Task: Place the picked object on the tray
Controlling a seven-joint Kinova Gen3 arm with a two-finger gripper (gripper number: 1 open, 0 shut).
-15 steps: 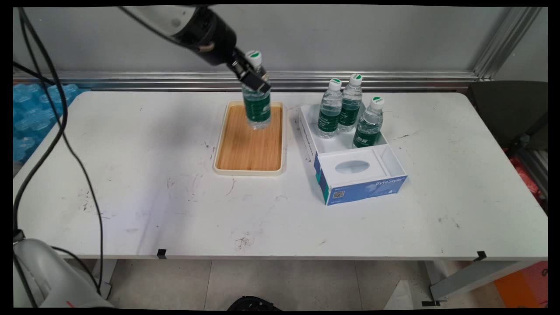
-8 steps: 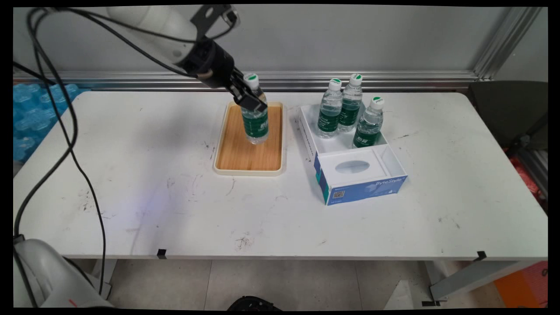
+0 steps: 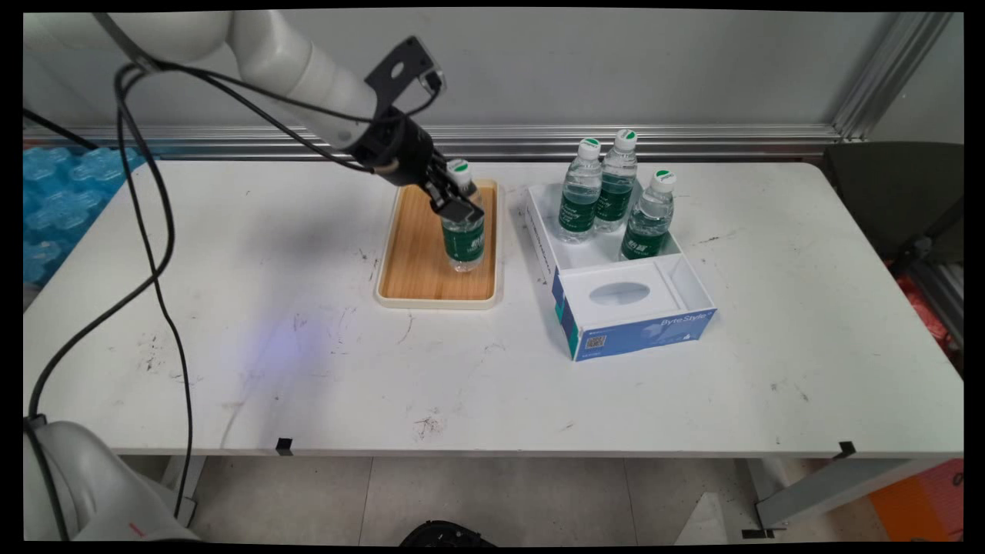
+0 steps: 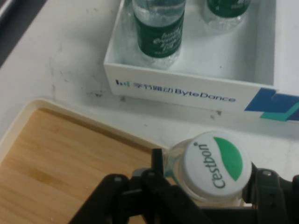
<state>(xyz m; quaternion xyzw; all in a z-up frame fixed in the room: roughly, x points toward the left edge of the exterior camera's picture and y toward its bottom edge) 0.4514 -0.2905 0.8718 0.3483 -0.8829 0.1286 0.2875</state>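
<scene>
arm (image 3: pixel 292 58): white, rounded | cables (image 3: pixel 154 231): black | fingers (image 3: pixel 460 208): black

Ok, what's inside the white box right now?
Three upright water bottles stand together in the far compartment of the white box. The near section is a white panel with an oval opening; whatever lies beneath that panel is covered.

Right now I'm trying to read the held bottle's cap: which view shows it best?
The hand view: the cap fills the lower frame from above, and its "Cestbon" lettering is legible. The main view shows the whole bottle, held by the gripper over the tray, but the cap is tiny.
</scene>
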